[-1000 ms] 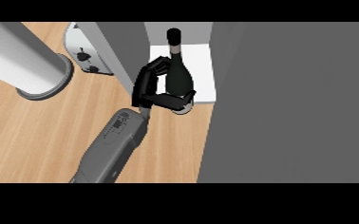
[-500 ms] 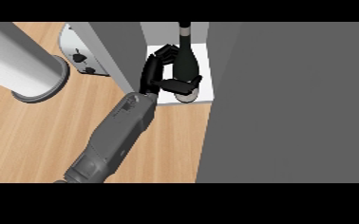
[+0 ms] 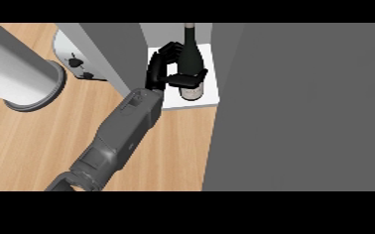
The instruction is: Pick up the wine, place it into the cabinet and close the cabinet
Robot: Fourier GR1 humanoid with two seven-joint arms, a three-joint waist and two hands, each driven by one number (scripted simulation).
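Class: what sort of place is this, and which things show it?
Probably a kitchen: a wooden counter, a grey cabinet with a white shelf, and a wine bottle in the left hand.

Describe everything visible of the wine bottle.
The wine bottle is dark and glassy-looking, with a long slim neck, sloping shoulders and a pale label low on its body. It is upright above the white cabinet floor; contact there is unclear. The hand curls round its body from the left.

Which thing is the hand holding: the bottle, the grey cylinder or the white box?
The dark wine bottle: the left hand curls round it over the white shelf. The grey cylinder and white box stand apart at left.
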